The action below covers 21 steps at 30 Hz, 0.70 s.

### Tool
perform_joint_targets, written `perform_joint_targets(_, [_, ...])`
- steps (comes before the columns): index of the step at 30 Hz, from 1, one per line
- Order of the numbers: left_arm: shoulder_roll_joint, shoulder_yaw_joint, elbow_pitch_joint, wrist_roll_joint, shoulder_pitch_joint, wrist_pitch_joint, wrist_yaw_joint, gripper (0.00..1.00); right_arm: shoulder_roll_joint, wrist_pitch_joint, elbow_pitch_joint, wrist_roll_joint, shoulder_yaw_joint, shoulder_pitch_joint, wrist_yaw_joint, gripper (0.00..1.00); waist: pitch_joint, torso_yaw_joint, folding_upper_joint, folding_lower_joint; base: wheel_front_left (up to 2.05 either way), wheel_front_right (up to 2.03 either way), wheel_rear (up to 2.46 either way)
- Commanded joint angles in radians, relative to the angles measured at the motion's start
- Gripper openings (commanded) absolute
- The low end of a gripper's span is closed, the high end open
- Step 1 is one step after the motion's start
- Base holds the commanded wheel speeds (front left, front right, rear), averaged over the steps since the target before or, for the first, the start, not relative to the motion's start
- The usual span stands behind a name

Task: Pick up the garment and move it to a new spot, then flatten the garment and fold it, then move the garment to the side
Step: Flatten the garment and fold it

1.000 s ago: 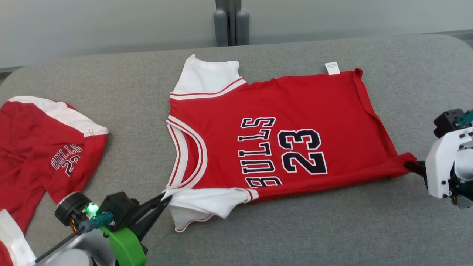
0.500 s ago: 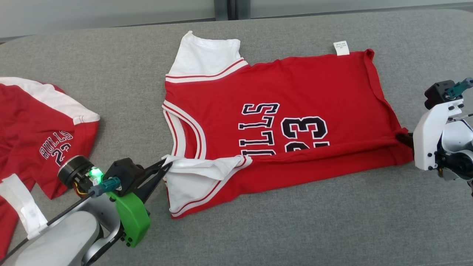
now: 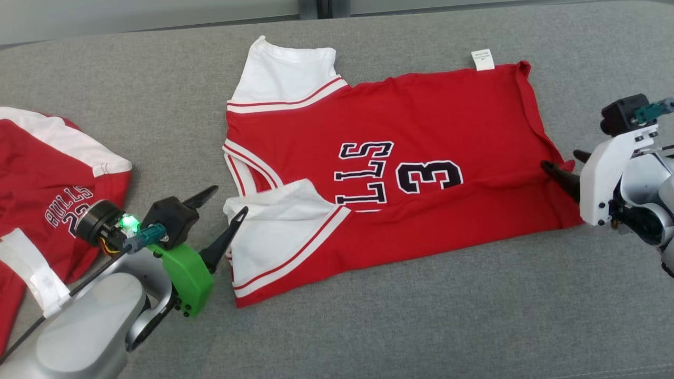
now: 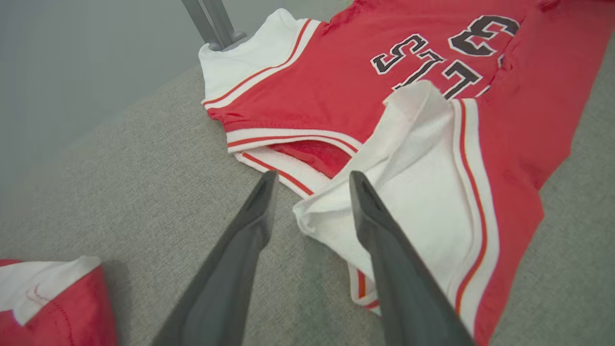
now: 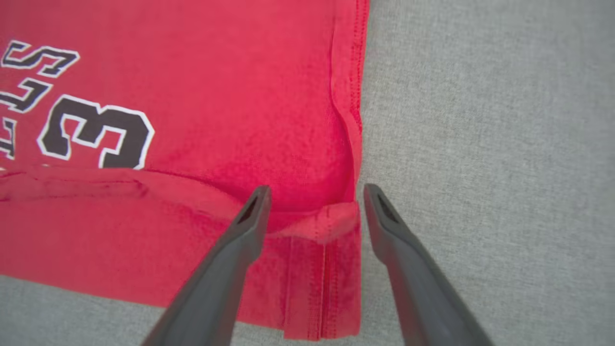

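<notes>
A grey woven fabric surface [image 3: 421,316] spreads across the head view, with a pale wall behind it. Lying on its middle is the red short-sleeved jersey with white sleeves and black, white-edged lettering [image 3: 421,116], neck toward the robot's left and hem toward its right. Its near long edge is folded up over the body, so the flap covers part of the letters and one digit. The near white sleeve [image 3: 274,226] lies on top of that flap, and the far white sleeve [image 3: 287,73] lies flat at the top. A small white label [image 3: 483,59] sticks out from the far edge.

The left gripper [image 3: 229,199] is just beside the near sleeve with its jaws spread and nothing held. In the left wrist view the sleeve's corner lies loose between its fingers [image 4: 250,226]. The right gripper [image 3: 559,159] stands at the hem end, likewise released. In the right wrist view the folded hem corner lies between its parted fingers [image 5: 240,240], unpinched.

A second red-and-white garment [image 3: 47,173] lies rumpled at the robot's far left, well apart from the jersey.
</notes>
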Motion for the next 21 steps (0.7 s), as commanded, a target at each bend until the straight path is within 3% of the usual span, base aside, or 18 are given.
perform_joint_targets(1, [-0.012,0.018,0.015,-0.005,-0.014,-0.026,0.025,1.0,0.0,-0.041,0.007,-0.008,-0.008,-0.015,-0.002,1.0,-0.002,0.0,0.0,0.0,0.0,0.0,0.0])
perform_joint_targets(7, [-0.114,0.098,0.053,-0.045,0.059,-0.161,0.14,1.0,0.001,-0.287,-0.014,-0.063,-0.009,0.017,-0.002,1.0,-0.023,0.006,0.0,0.0,0.0,0.0,0.0])
perform_joint_targets(10, [-0.173,0.162,0.033,-0.066,0.112,-0.182,0.177,1.0,0.006,-0.432,-0.024,-0.099,-0.02,0.053,-0.002,1.0,-0.04,0.011,0.0,0.0,0.0,0.0,0.0])
perform_joint_targets(13, [-0.238,0.279,-0.045,-0.046,0.186,-0.184,0.18,1.0,0.019,-0.571,-0.033,-0.156,-0.034,0.104,-0.002,1.0,-0.06,0.015,0.0,0.0,0.0,0.0,0.0])
perform_joint_targets(16, [-0.299,0.406,-0.115,0.013,0.281,-0.183,0.176,1.0,0.044,-0.61,-0.036,-0.207,-0.084,0.157,-0.002,1.0,-0.084,0.013,0.0,0.0,0.0,0.0,0.0])
perform_joint_targets(21, [-0.437,0.648,-0.272,0.164,0.429,-0.182,0.115,1.0,0.149,-0.616,-0.165,-0.316,-0.334,0.306,-0.002,1.0,-0.111,0.001,0.0,0.0,0.0,0.0,0.0])
